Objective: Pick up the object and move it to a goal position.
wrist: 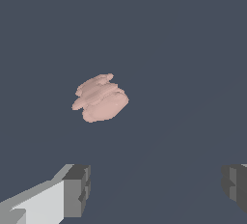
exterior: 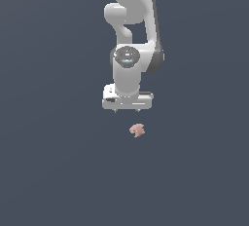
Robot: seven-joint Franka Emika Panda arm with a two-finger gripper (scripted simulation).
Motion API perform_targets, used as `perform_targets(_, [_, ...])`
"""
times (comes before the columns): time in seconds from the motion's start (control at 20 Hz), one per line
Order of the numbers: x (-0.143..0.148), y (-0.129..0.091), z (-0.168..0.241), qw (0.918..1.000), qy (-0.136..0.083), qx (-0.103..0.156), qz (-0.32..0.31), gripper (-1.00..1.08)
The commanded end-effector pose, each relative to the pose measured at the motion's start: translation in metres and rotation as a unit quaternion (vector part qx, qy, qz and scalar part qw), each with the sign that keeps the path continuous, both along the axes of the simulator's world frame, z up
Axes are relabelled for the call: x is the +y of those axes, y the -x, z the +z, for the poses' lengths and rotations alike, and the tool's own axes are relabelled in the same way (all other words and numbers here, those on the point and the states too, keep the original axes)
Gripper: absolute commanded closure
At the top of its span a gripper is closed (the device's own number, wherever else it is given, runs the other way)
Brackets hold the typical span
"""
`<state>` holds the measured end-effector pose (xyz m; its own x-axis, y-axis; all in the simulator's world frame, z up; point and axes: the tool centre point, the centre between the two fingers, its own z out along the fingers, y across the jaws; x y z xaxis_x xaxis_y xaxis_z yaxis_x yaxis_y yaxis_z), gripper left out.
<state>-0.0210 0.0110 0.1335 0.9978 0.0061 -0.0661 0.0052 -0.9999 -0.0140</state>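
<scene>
Small pink-tan lump, the object [exterior: 137, 130], just below the middle of the exterior view, lying alone on the flat dark ground. Nothing touching it. Same lump [wrist: 100, 97] in the wrist view, left of the middle and a bit above it, with bumpy folds and a rough edge.

White gripper [exterior: 126, 110] hanging right above it in the exterior view, pointing straight down, a clear gap of dark ground between the two. Lump a little toward the right of the frame from the tips. Fingers spread wide apart in the wrist view: one grey pad [wrist: 77, 191] at the lower left, the other [wrist: 235, 187] at the lower right edge, nothing between them. Lump not between the pads yet; off to one side, nearer the lower-left one.

Not picked up yet. No goal mark to be seen in either view.

Probably very light, being so much smaller than the gripper. Looks hard and lumpy rather than squishy, but hard to be sure from a render. Bumpy sides, so likely to tip, roll or pop out if squeezed on a knob. Best to line up over its middle first, come down low, then close on the fat middle part, across the short way. Gentle, slow close, so as not to flick it away.
</scene>
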Motion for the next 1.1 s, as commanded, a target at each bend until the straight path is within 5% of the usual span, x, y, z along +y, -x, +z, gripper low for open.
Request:
perform_targets(0.0, [0.0,0.0,0.0,1.0,0.0,0.0,0.0,-0.92])
perform_targets(1.05, [0.0035,-0.0011,-0.0072,0.9989,-0.007,0.004,-0.047,-0.92])
